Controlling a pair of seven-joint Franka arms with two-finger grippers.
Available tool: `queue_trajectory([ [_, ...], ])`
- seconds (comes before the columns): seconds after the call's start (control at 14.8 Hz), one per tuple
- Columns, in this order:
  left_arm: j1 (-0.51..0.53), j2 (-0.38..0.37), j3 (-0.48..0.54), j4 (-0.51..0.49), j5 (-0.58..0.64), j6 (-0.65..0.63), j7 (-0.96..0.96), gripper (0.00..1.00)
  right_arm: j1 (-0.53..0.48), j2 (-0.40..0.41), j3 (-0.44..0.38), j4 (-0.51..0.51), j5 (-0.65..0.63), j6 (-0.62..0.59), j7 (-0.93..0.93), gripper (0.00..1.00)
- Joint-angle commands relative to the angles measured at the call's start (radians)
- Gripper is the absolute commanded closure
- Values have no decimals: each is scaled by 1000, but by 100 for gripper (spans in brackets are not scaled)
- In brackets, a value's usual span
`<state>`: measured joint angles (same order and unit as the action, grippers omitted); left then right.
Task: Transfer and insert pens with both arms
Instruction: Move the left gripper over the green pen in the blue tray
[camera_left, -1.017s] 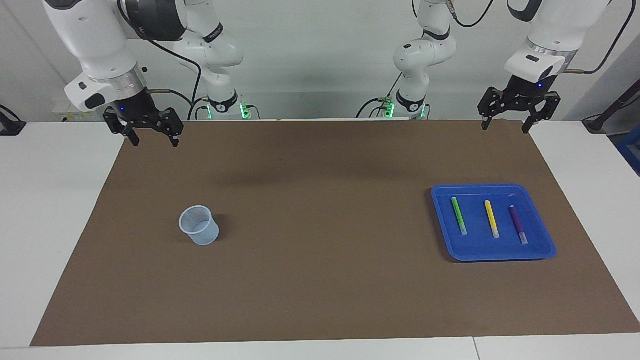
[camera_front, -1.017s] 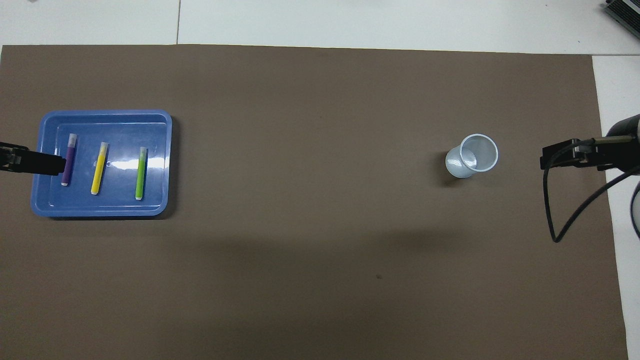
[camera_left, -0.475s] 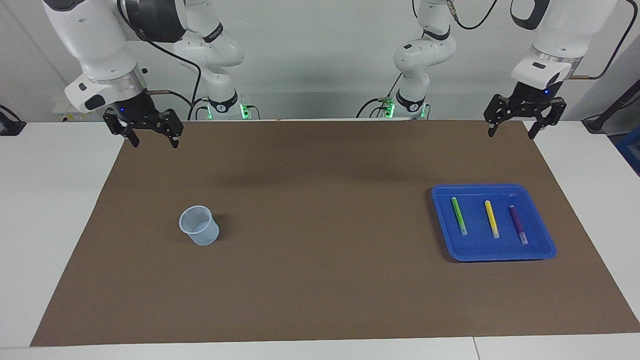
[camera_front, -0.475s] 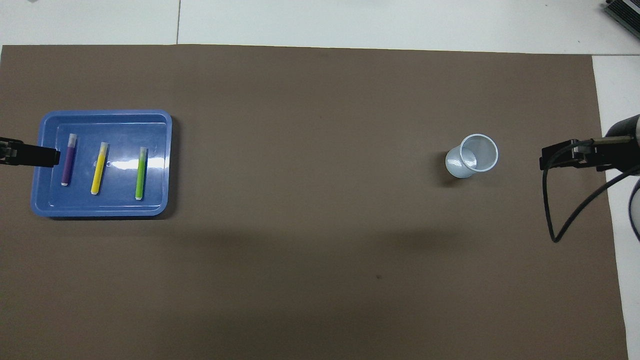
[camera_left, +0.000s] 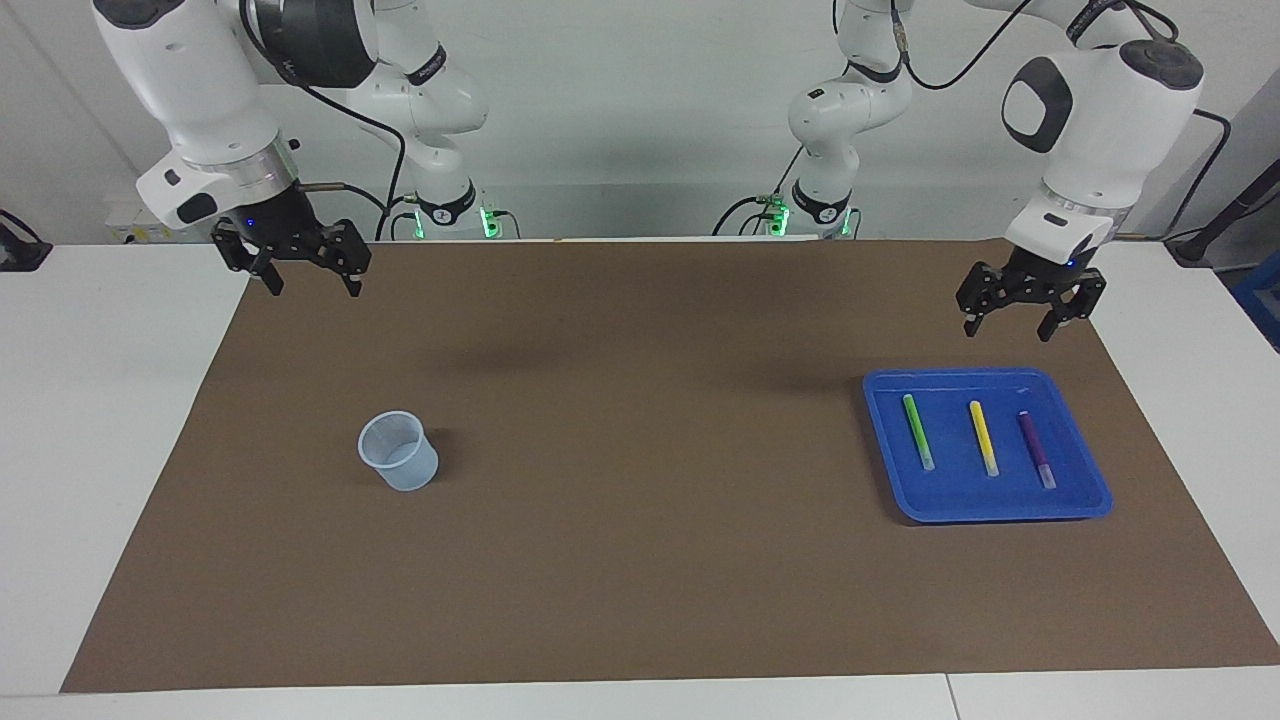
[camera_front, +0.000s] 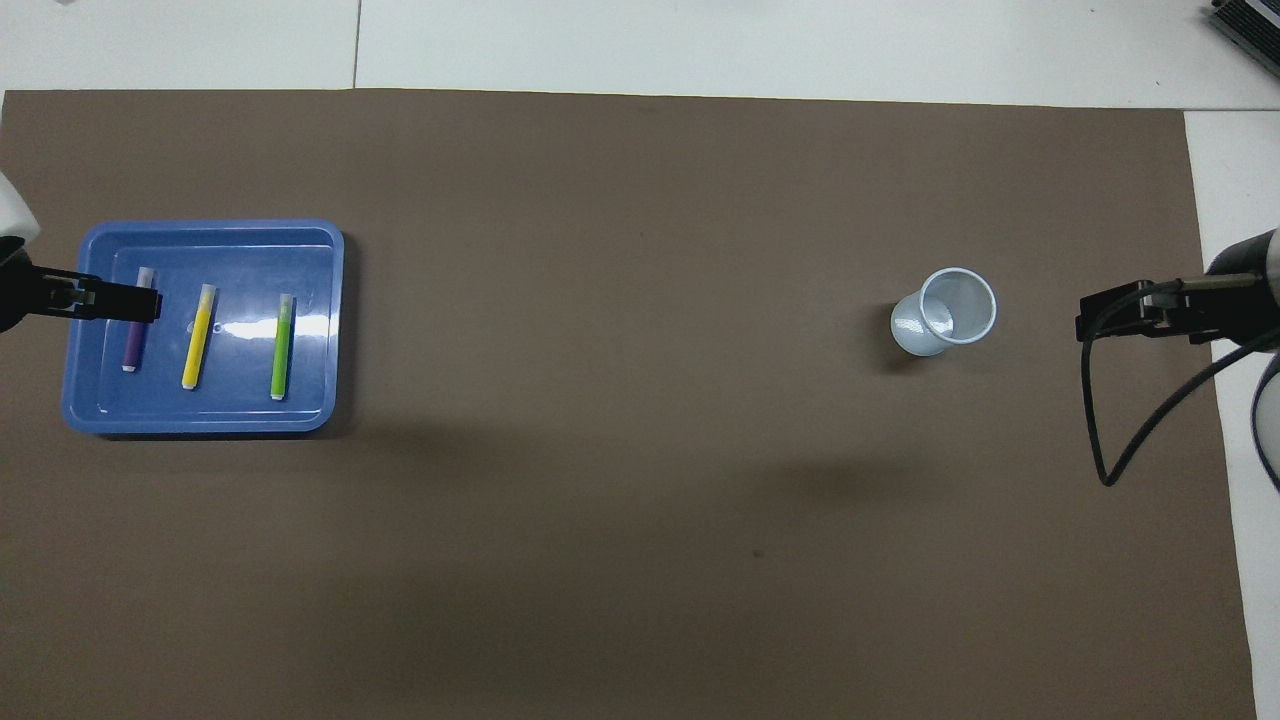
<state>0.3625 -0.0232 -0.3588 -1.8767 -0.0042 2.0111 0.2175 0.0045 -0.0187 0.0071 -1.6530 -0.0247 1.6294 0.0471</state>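
Facing view: nearest the robots, the right tool (camera_left: 305, 277) hangs spread wide and empty over the brown mat's (camera_left: 640, 480) corner at the right arm's end of the tabletop (camera_left: 90, 400), where that arm waits. The left tool (camera_left: 1020, 318), also spread wide and holding nothing, hangs in the air high over the tray's (camera_left: 890, 500) robot-side rim, clear of the pens.

Farther out, a blue tray lies flat on the mat toward the left arm's end. Three pens lie in it side by side, apart from one another, each running near to far with its whitish cap at the farther end: green pen (camera_left: 917, 430) toward the table's middle, yellow pen (camera_left: 983, 437) between, purple pen (camera_left: 1035, 448) toward the left arm's end.

About as far out, toward the right arm's end, a clear cup (camera_left: 398, 451) stands upright on the mat, well apart from the tray.

In the overhead view the left tool (camera_front: 135, 301) overlaps the purple pen's (camera_front: 132, 345) capped end, while the right tool (camera_front: 1110, 315) shows beside the cup (camera_front: 945, 312).
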Motion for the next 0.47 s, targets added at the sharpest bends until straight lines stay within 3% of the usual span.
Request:
queue_trajectory([
  [0.0, -2, 55, 0, -13, 13, 66, -4, 1, -4, -33, 14, -41, 11, 12, -26, 0],
  [0.41, 4, 137, 0, -19, 13, 116, -7, 1, -3, -36, 14, -41, 11, -3, -29, 0],
])
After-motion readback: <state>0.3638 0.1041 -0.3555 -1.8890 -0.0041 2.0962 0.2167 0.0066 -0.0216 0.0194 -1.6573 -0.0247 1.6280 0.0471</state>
